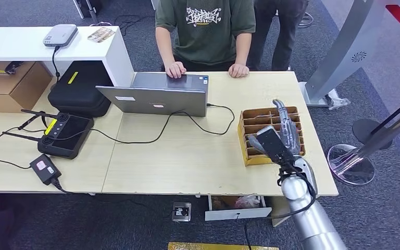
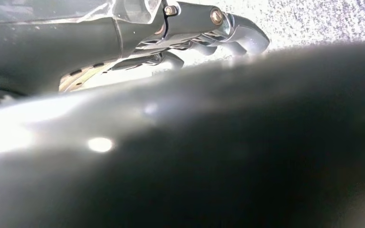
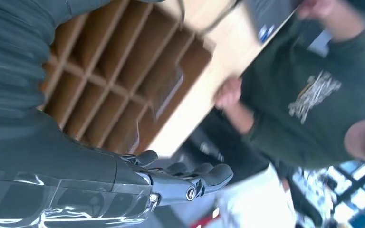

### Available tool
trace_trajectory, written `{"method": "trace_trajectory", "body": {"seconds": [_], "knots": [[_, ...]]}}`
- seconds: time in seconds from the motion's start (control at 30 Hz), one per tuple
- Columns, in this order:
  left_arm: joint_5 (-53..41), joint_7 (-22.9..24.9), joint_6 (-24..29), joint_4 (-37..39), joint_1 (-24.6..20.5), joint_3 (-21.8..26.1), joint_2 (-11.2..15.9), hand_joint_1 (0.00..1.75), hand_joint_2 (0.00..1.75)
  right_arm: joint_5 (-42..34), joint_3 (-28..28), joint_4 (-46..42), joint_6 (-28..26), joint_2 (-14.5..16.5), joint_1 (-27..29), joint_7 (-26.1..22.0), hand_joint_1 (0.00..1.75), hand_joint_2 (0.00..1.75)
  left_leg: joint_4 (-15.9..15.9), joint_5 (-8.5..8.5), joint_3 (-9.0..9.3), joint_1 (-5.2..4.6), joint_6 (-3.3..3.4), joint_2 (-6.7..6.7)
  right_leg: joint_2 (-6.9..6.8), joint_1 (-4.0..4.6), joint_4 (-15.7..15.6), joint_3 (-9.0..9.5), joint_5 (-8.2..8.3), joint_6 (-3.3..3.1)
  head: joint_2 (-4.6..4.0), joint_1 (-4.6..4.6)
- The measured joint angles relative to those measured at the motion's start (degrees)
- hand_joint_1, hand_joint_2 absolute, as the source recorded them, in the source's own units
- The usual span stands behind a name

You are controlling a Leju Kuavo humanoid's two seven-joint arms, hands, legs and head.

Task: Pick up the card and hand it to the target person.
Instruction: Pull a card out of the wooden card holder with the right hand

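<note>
While poised over the brown slotted wooden card box (image 1: pixel 271 134), right hand (image 1: pixel 284 136) hangs with fingers extended and apart, grasping nothing. Inside one slot of that box, a pale card (image 3: pixel 167 93) stands upright, presumably for easy pinching. Beyond the box, seated at the pale wooden table (image 1: pixel 187 156): green-shirted person (image 1: pixel 205 31), likely the recipient. Left hand (image 2: pixel 204 35): grasp cannot be judged.

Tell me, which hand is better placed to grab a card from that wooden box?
The right hand: it hovers over the wooden box with fingers spread. The left hand appears only close against something dark.
</note>
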Motion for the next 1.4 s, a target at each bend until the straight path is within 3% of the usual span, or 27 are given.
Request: {"method": "trace_trajectory", "body": {"seconds": [0.17,0.33,0.67,0.9,1.4], "knots": [[-0.26,0.32,0.0,0.0,-0.14,-0.01,0.0,0.0,0.0,5.69,0.01,3.71,-4.34,-0.7,-2.28,1.9,0.0,1.75,-0.01,-0.03,-0.03,0.01,-0.02,-0.02,-0.01,0.0,0.0,-0.03,-0.02,-0.01,0.0,-0.02],[-0.99,0.55,0.0,0.0,-0.39,-0.17,-0.05,0.0,0.0,18.34,0.14,7.93,-12.65,-0.94,-4.18,6.9,0.0,1.75,-0.03,-0.03,-0.06,0.02,-0.02,-0.02,-0.01,0.02,0.01,-0.06,-0.04,-0.01,0.0,-0.01],[-1.01,1.62,0.0,0.0,-0.56,-0.2,-0.25,0.0,0.0,26.26,1.68,11.12,-15.96,-0.85,-6.6,8.95,0.0,1.75,-0.02,-0.03,-0.07,0.02,-0.02,-0.03,-0.02,0.01,0.02,-0.05,-0.04,-0.01,0.0,-0.01],[-1.03,1.64,0.0,0.0,-0.54,-0.2,-0.26,0.0,0.0,31.32,3.69,12.9,-16.8,-0.6,-8.26,11.56,0.0,1.75,-0.03,-0.03,-0.09,0.02,-0.02,-0.04,-0.04,0.01,0.02,-0.05,-0.04,-0.01,0.0,-0.01],[-1.44,1.77,0.0,0.0,-0.51,-0.2,-0.26,0.0,0.0,37.25,6.29,18.89,-11.42,-0.53,-13.93,17.61,0.0,1.75,-0.02,-0.02,-0.09,0.01,-0.02,-0.05,-0.05,0.01,0.02,-0.06,-0.04,-0.01,0.0,-0.01]]}}
